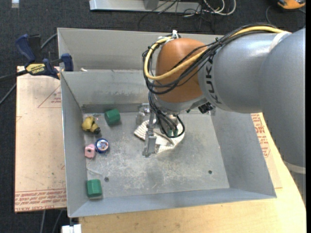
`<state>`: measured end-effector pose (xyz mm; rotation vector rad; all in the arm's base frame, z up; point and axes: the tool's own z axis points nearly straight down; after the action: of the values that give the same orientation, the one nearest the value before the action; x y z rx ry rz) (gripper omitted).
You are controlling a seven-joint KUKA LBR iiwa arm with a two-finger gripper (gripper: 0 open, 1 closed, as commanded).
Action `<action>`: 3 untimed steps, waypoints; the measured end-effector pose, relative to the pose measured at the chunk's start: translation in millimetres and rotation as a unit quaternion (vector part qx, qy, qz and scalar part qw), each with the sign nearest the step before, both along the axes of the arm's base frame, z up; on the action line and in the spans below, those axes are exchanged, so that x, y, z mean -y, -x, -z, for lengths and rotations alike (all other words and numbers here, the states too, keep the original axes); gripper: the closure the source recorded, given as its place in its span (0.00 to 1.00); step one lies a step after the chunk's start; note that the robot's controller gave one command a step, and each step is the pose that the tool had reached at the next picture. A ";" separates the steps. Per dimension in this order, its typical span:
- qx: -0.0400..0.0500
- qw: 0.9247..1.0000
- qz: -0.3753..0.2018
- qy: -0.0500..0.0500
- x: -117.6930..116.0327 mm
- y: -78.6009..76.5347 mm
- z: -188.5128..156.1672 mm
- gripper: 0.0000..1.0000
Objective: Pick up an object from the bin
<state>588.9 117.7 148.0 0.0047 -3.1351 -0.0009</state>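
The gripper (pixel 148 151) stands low over the middle of the grey metal bin (pixel 194 169), its tip at or just above a white, dark-striped crumpled item (pixel 141 132) near the back wall. Contact cannot be confirmed, and whether the gripper is apart or together cannot be told. Well apart, on the bin's left side, lie a green cube (pixel 112 116), a yellow item (pixel 88 124), a pink block (pixel 90 152) touching a blue-and-white round piece (pixel 102 145), and a green block (pixel 94 188) near the front corner.
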 end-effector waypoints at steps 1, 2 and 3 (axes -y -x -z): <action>0.004 1.000 0.001 0.000 0.6 -1.8 -4.9 0.00; 0.004 0.999 0.041 -0.001 51.8 -42.1 71.7 0.00; 0.005 0.995 -0.104 -0.001 88.3 -23.7 75.4 1.00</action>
<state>612.6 29.4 72.6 0.3322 -3.1282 -0.0033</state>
